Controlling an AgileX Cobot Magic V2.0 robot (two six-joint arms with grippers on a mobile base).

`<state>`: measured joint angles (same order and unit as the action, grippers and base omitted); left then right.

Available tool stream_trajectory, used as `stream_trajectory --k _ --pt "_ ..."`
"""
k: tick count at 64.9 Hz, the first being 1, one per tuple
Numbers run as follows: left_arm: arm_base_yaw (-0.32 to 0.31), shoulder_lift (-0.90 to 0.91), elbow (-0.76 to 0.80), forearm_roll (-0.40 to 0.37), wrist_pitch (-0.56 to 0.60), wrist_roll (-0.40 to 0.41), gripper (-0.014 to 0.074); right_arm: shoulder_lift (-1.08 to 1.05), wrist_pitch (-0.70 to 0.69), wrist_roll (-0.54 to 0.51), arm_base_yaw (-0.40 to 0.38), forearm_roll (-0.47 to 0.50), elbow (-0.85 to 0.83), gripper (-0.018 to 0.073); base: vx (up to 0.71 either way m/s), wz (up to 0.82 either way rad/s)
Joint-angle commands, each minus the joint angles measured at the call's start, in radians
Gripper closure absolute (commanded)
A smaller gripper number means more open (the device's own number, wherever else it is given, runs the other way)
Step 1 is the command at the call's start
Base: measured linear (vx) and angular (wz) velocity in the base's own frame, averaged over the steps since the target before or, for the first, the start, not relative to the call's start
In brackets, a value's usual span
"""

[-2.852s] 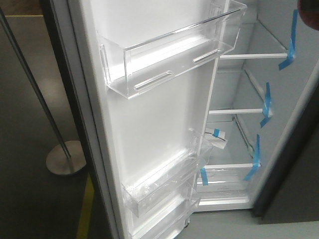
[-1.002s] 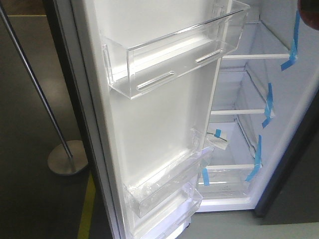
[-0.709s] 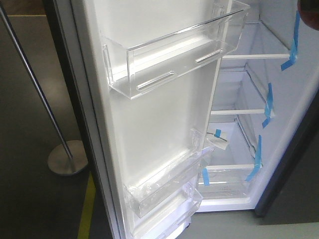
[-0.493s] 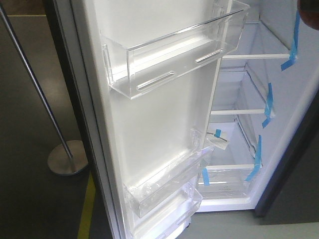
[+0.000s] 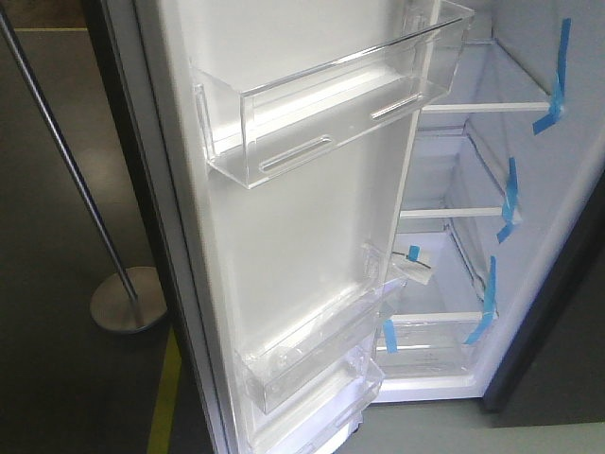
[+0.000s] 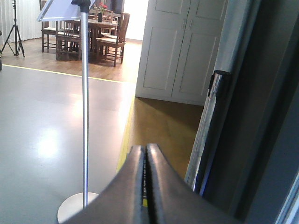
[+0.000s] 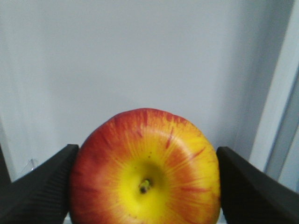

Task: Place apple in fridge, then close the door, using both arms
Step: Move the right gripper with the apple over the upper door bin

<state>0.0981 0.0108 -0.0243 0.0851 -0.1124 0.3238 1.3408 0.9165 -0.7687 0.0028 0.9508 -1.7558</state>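
Note:
In the right wrist view the apple (image 7: 145, 172), red with a yellow stem end, sits between my right gripper's (image 7: 147, 154) black pads (image 7: 42, 191), which press on both its sides. Behind it is the white inner wall of the fridge (image 7: 140, 56). The front view shows the fridge (image 5: 473, 106) open, with glass shelves and blue tape (image 5: 510, 194), and the door (image 5: 293, 236) swung wide with clear bins (image 5: 331, 104). Neither gripper nor the apple shows there. My left gripper (image 6: 145, 151) is shut and empty, beside the door's dark outer side (image 6: 252, 116).
A metal stand with a thin pole (image 5: 66, 161) and round base (image 5: 128, 301) stands left of the door, also in the left wrist view (image 6: 84, 107). A yellow floor line (image 5: 163, 397) runs beside it. White cabinet doors (image 6: 182, 46) and a dining table (image 6: 88, 32) are far off.
The dark shape at the top right corner of the front view has left the frame. The door and fridge have not moved in the last second.

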Motion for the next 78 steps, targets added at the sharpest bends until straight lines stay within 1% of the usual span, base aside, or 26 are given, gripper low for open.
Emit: stream_trajectory --k 1,14,22,28,40,47,53,62,67,71,78 --pt "0.001 0.015 0.018 -0.007 0.077 0.006 0.0603 0.074 -0.057 -0.053 -0.003 0.114 -0.089 0.0485 0.00 0.00" --pt "0.001 0.015 0.018 -0.007 0.077 0.006 0.0603 0.268 0.029 -0.078 -0.002 0.141 -0.240 0.0478 0.00 0.00" --pt "0.001 0.015 0.018 -0.007 0.077 0.006 0.0603 0.364 0.093 -0.089 -0.002 0.150 -0.302 0.0469 0.00 0.00" --pt "0.001 0.015 0.018 -0.007 0.077 0.006 0.0603 0.405 0.129 -0.098 -0.002 0.173 -0.322 0.0461 0.00 0.00" --pt "0.001 0.015 0.018 -0.007 0.077 0.006 0.0603 0.433 0.135 -0.141 -0.002 0.190 -0.324 0.0436 0.00 0.00" --pt "0.001 0.015 0.018 -0.007 0.077 0.006 0.0603 0.435 0.161 -0.153 -0.002 0.196 -0.324 0.0375 0.00 0.00" --pt "0.001 0.015 0.018 -0.007 0.077 0.006 0.0603 0.437 0.173 -0.153 -0.002 0.196 -0.324 0.0284 0.00 0.00" --pt "0.001 0.015 0.018 -0.007 0.077 0.006 0.0603 0.437 0.176 -0.150 -0.002 0.186 -0.324 0.0116 0.00 0.00" --pt "0.001 0.015 0.018 -0.007 0.077 0.006 0.0603 0.437 0.176 -0.144 -0.002 0.186 -0.324 0.0055 0.00 0.00" --pt "0.001 0.015 0.018 -0.007 0.077 0.006 0.0603 0.437 0.176 -0.139 -0.002 0.186 -0.324 0.0028 0.00 0.00" --pt "0.001 0.015 0.018 -0.007 0.077 0.006 0.0603 0.437 0.172 -0.127 -0.002 0.177 -0.324 0.0023 0.00 0.00"
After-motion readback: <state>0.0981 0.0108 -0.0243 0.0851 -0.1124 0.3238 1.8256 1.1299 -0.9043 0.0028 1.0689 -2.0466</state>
